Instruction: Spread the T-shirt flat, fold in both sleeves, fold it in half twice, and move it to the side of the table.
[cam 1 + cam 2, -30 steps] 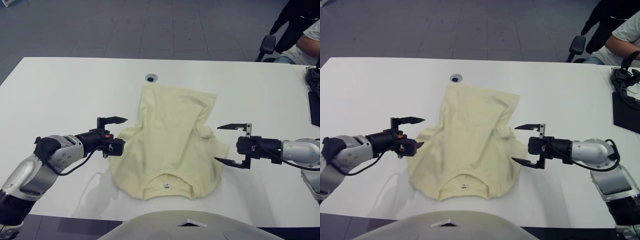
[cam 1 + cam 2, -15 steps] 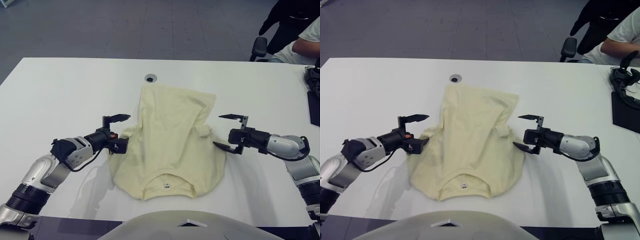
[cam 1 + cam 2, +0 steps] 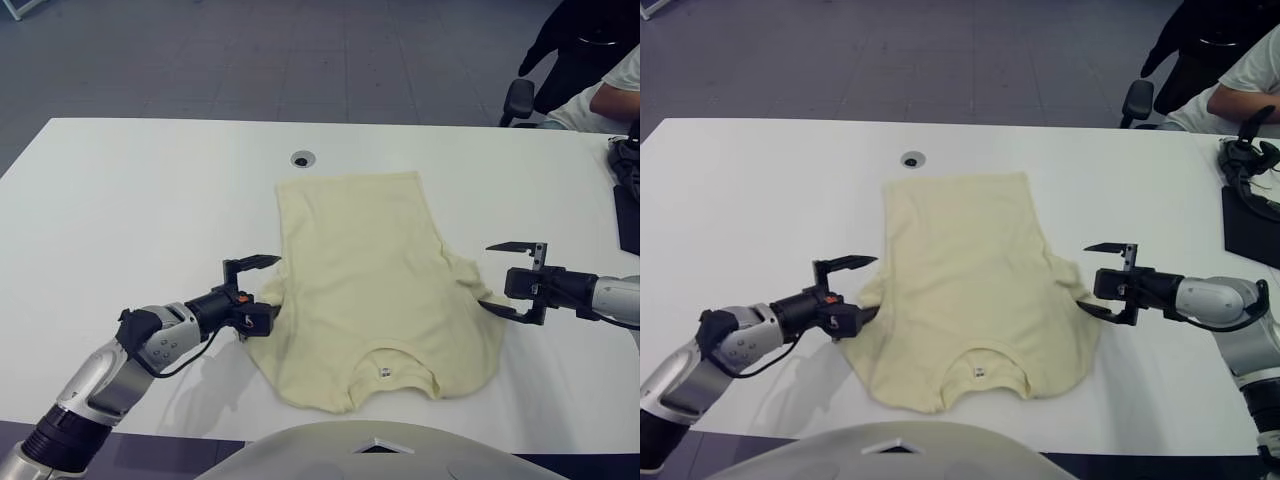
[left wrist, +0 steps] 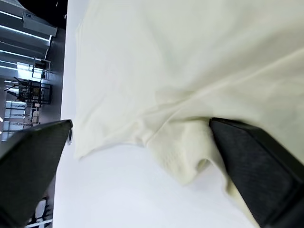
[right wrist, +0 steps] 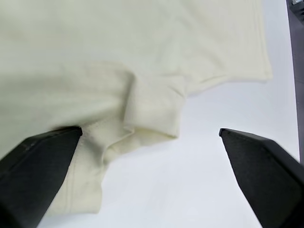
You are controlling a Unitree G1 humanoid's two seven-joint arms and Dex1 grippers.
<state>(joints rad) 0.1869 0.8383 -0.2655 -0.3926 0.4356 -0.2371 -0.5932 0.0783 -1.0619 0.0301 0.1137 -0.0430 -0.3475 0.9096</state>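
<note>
1. Cream T-shirt (image 3: 365,270) now lies flatter mid-frame on the desk (image 3: 150,200), its hem straightened and its collar shifted rightward.
2. Left pincer (image 3: 272,288) and right pincer (image 3: 485,275), both spread, have followed to its bunched sleeves; spreading looks nearly done.

A round cable port (image 3: 302,158) in the white table (image 3: 120,200), well beyond the left gripper (image 3: 273,288) — black gear (image 3: 1248,222) beyond the right gripper (image 3: 1084,277).

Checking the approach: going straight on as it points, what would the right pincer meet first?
Probably the T-shirt, its bunched sleeve lying just ahead of the right pincer; depth unclear.
</note>
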